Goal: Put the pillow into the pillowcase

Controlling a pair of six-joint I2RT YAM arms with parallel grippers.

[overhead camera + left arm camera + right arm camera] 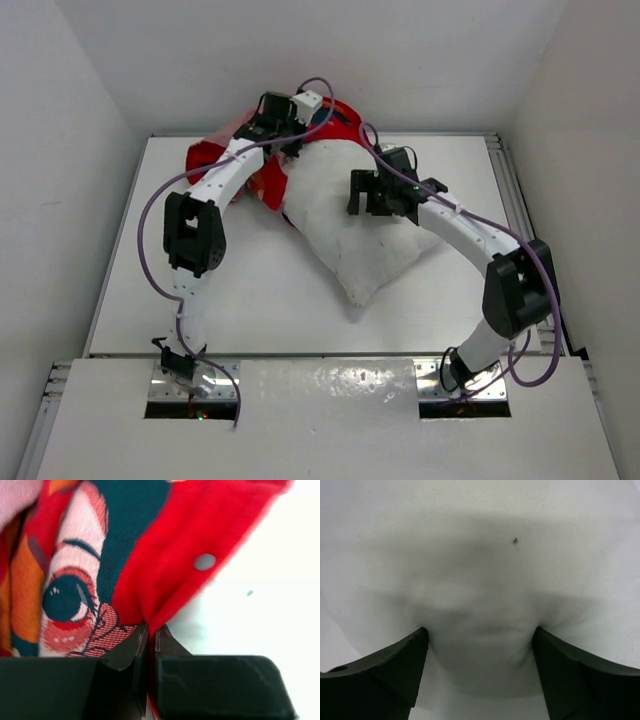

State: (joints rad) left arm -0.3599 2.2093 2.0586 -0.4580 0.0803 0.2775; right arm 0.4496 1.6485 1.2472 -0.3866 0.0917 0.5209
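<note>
The white pillow (365, 235) lies slanted across the middle of the table, its far end against the red pillowcase (212, 155). The pillowcase is bunched at the back, and its cartoon print (70, 600) fills the left part of the left wrist view. My left gripper (291, 140) (151, 632) is shut on a fold of the pillowcase's red edge, near a grey snap (205, 561). My right gripper (366, 197) (480, 635) stands open on top of the pillow (480, 570). Both of its fingertips press into the fabric, which bulges between them.
White walls close in the table (150, 300) at the back and on both sides. The pillowcase lies against the back wall. A raised white ledge (320, 420) runs along the near edge over the arm bases. Purple cables (150, 225) loop beside both arms.
</note>
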